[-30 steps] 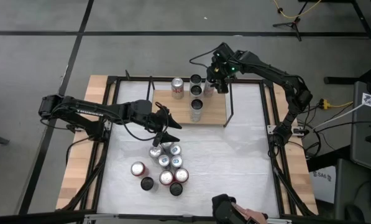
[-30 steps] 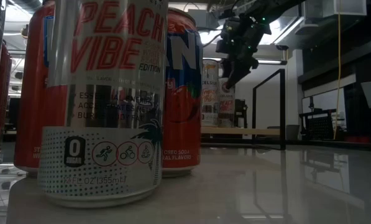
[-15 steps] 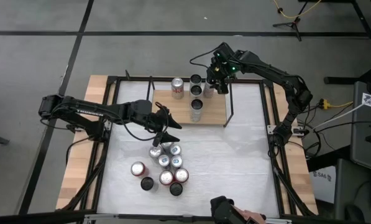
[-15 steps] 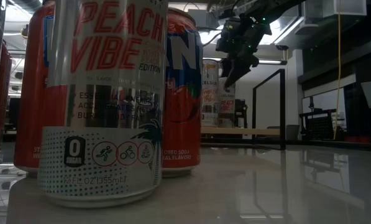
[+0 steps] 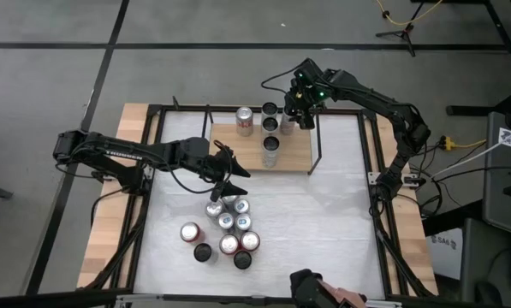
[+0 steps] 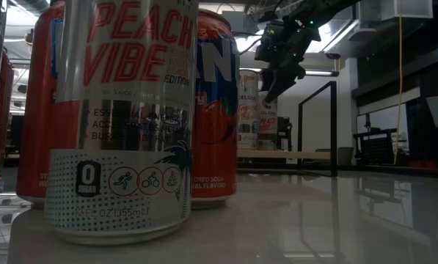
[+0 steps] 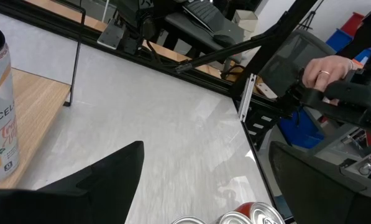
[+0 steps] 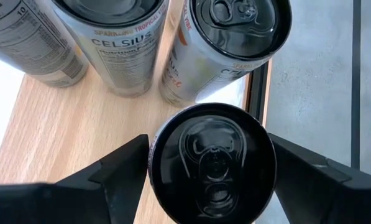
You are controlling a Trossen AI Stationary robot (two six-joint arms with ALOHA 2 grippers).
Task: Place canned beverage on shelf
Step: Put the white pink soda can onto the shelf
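The shelf point(image 5: 294, 154), a light-wood board with black rod uprights, stands at the table's far middle with several cans on it. My right gripper point(image 5: 300, 115) is above its far right corner, shut on a black-topped can point(image 8: 211, 163) beside two Celsius cans point(image 8: 232, 43). My left gripper point(image 5: 231, 174) hovers open and empty just above the far edge of a cluster of cans point(image 5: 225, 231) standing on the white tabletop. Their tops show in the left wrist view point(image 7: 235, 218). My right gripper pinches the black-topped can between its two fingers point(image 8: 120, 165), one on each side of its wall just below the rim point(image 8: 157, 180). The fingers come from above, pointing down. The can stands upright; whether its base rests on the board point(image 8: 67, 137) does not show.
Other cans stand on the shelf's left and middle point(image 5: 245, 120), point(image 5: 271, 151). The shelf's right upright point(image 5: 317, 145) is close to my right gripper. The low view is filled by near cans point(image 6: 123, 117). A person's hand shows beyond the table's near edge point(image 7: 325, 68).
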